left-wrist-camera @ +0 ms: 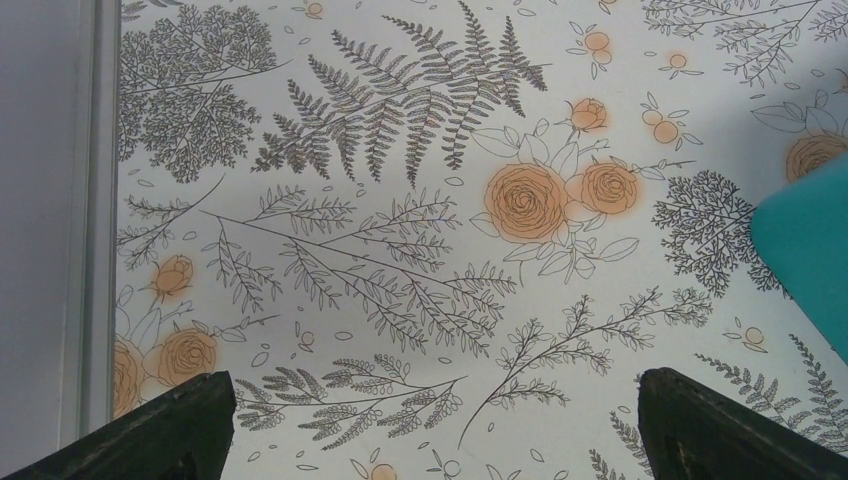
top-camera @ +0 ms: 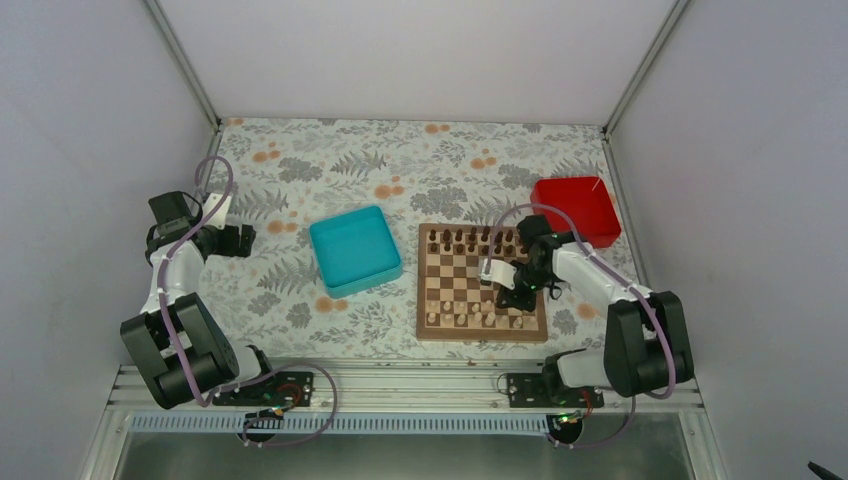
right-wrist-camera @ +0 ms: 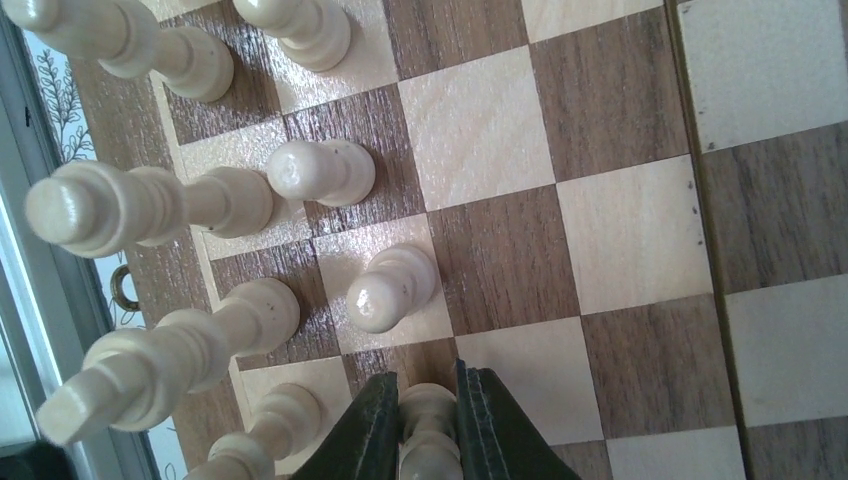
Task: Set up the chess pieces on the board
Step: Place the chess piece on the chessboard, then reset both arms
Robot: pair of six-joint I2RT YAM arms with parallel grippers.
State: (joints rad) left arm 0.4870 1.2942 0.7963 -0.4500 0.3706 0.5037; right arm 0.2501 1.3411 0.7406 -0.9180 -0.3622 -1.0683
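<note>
The board (top-camera: 458,283) lies right of centre, with dark chessmen (top-camera: 470,240) along its far rows and pale chess pieces (top-camera: 470,320) along its near rows. My right gripper (top-camera: 512,296) hovers low over the board's near right part. In the right wrist view the right gripper (right-wrist-camera: 428,400) is shut on a pale pawn (right-wrist-camera: 428,435), whose base is over a dark square of the board (right-wrist-camera: 620,230). Other pale pieces stand close by, among them a pawn (right-wrist-camera: 393,285) just beyond the fingertips. My left gripper (top-camera: 240,240) is open over bare tablecloth at the far left, and in its own wrist view the left gripper (left-wrist-camera: 430,430) holds nothing.
A teal tray (top-camera: 355,250) sits left of the board; its corner (left-wrist-camera: 810,250) shows in the left wrist view. A red box (top-camera: 575,210) stands behind the board's right side. White walls enclose the flowered tablecloth (top-camera: 400,160).
</note>
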